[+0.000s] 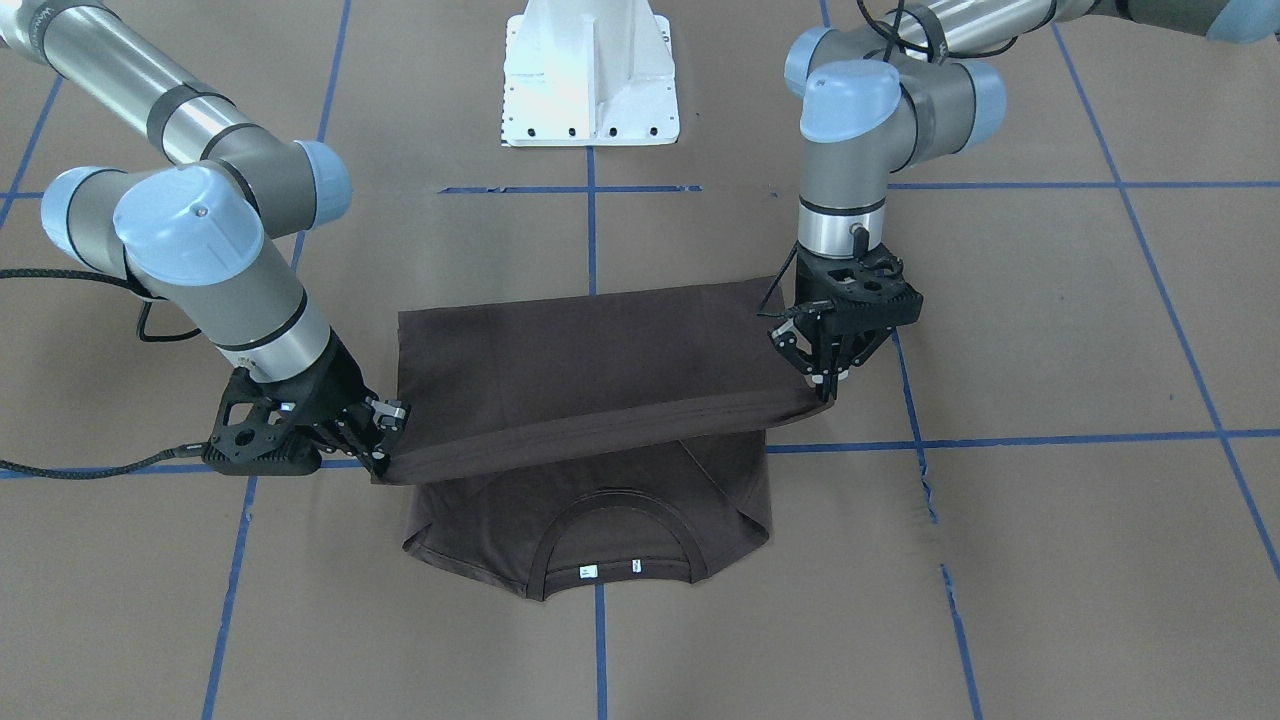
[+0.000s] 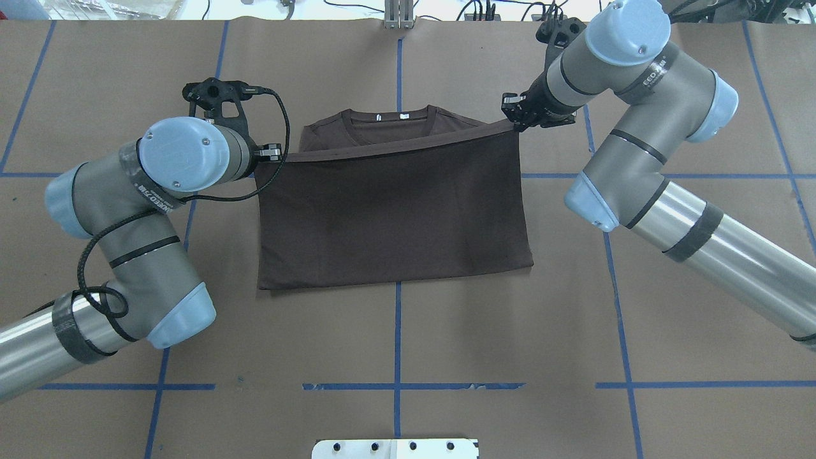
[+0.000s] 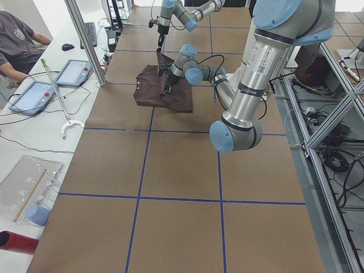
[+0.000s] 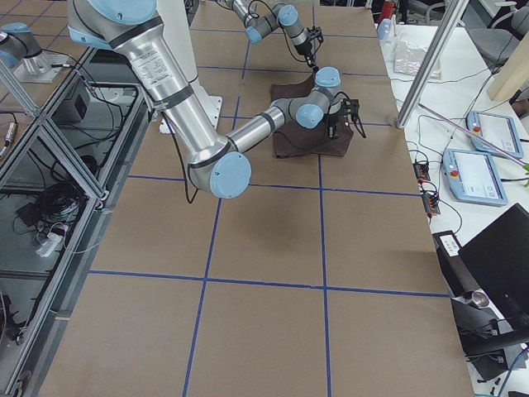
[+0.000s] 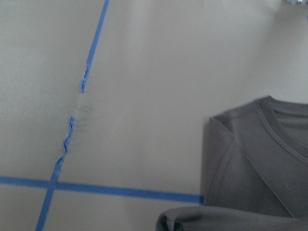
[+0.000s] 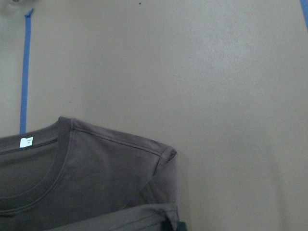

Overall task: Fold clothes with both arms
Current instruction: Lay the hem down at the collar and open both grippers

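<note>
The dark brown T-shirt (image 1: 590, 370) lies on the brown paper with its collar (image 2: 389, 121) and white neck tags on the side far from the robot base. Its lower half is doubled over toward the collar, and the leading edge hangs taut a little above the table. My left gripper (image 1: 825, 385) (image 2: 275, 153) is shut on one corner of that edge. The other corner sits in my right gripper (image 1: 385, 445) (image 2: 513, 118), also shut. The left wrist view shows a shoulder of the T-shirt (image 5: 260, 163); the right wrist view shows the collar and a tag (image 6: 26, 142).
The white pedestal base (image 1: 590, 75) stands at the robot's side of the table. Blue tape lines (image 2: 396, 331) grid the paper. Along the far edge, a person (image 3: 17, 40) sits at a desk with tablets (image 3: 71, 71) beside a metal post (image 3: 85, 40).
</note>
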Motion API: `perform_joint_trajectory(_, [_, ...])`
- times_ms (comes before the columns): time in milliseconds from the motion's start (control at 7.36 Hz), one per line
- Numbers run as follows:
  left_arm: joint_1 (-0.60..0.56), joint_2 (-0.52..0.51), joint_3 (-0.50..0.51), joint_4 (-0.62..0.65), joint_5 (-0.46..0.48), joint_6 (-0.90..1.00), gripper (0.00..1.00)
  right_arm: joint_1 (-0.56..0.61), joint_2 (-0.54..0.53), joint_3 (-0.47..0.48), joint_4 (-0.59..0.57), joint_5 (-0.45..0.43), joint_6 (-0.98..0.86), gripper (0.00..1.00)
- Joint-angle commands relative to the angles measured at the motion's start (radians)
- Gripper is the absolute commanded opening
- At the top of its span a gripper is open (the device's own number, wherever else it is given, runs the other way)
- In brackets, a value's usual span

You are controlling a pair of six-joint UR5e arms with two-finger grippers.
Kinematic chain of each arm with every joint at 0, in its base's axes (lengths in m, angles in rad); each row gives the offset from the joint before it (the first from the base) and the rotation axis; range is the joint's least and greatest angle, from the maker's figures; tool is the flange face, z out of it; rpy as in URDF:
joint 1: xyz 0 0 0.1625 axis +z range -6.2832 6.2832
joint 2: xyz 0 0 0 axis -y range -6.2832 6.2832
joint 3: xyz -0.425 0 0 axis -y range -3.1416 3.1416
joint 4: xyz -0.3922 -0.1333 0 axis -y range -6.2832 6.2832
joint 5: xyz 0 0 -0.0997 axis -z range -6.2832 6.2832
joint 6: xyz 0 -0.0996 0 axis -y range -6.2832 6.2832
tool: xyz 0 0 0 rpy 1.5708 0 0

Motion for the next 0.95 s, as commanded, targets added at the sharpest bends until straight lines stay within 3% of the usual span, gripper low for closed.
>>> perform_joint_trajectory(0, [-0.032,-0.042,0.134,-0.109,-0.002,0.003,0.00,0.023,0.050,-0.088,0.001,0.001,-0.001,0.00])
perform_joint_trajectory(272, [-0.048,-0.088,0.199,-0.142,-0.002,0.012,0.00,0.029,0.104,-0.144,0.001,0.001,-0.001,0.00])
perform_joint_trajectory(816, [-0.046,-0.097,0.202,-0.142,-0.004,0.037,0.00,0.023,0.107,-0.145,0.001,0.003,-0.001,0.00])
